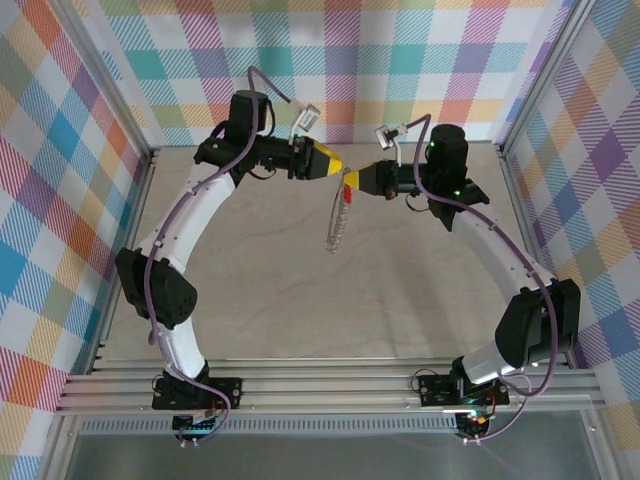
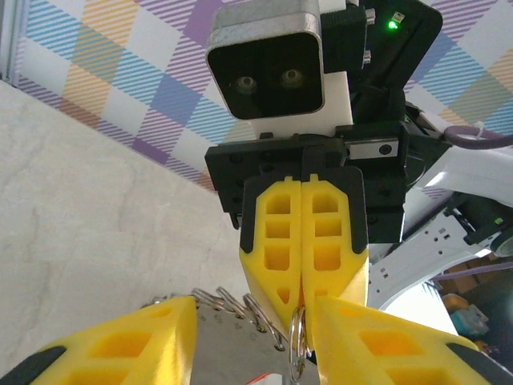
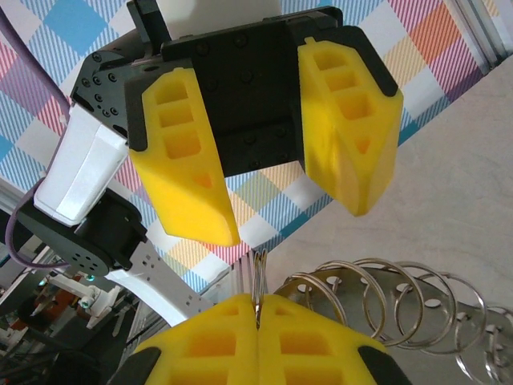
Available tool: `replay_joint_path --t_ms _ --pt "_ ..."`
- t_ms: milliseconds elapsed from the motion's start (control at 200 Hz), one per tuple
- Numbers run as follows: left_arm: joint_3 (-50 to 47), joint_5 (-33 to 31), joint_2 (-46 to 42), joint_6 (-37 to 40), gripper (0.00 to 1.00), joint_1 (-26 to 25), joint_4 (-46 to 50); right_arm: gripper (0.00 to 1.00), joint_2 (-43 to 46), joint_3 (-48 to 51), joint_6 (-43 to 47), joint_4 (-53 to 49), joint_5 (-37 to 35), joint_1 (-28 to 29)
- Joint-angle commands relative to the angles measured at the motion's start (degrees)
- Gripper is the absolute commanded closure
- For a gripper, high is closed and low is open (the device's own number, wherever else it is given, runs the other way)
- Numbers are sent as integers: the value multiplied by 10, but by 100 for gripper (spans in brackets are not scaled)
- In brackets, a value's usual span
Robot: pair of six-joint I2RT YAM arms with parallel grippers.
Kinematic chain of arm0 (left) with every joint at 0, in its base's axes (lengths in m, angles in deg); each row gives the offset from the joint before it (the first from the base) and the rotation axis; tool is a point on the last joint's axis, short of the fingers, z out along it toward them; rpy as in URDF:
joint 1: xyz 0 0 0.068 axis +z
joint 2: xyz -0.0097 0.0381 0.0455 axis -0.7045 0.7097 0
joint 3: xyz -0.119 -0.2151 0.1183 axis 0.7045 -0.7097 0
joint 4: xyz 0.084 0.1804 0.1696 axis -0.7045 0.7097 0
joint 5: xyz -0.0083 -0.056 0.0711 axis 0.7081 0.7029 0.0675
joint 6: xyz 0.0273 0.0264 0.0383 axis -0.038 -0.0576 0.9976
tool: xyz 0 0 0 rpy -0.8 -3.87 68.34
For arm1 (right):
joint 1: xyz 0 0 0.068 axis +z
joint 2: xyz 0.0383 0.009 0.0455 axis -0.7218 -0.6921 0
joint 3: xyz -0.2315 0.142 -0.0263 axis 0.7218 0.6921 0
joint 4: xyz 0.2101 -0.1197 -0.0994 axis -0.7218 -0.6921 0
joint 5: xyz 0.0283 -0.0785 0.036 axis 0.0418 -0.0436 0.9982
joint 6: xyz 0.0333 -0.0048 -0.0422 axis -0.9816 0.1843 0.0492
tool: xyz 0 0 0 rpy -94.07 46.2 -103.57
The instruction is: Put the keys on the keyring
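Above the far middle of the table (image 1: 250, 300), the keyring (image 2: 236, 349) is hanging from your right gripper (image 2: 303, 298), whose fingers are pressing together on one thin loop of it. A red speck just below that pinch is looking like a marking on the metal plate that carries the rings; whether a key is threaded yet cannot be told. Your left gripper (image 3: 288, 216) is facing it, fingers apart, visibly gripping nothing. You are likely lining up a grasp: be centring on the wire ring at your right gripper's fingertips, closing slowly on it.
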Motion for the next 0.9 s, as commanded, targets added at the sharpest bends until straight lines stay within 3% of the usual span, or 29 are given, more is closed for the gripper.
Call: replay_joint_path --t_ms 0,360,660,895 --pt "20 31 6 12 59 5 18 100 -2 -19 14 16 15 -5" --pt "23 46 10 23 69 -6 33 100 -5 -17 7 26 9 -6" --pt "34 49 20 29 71 -13 44 100 -6 -16 2 33 7 -6" --pt "42 50 28 30 86 -20 45 100 -8 -12 3 34 7 -6"
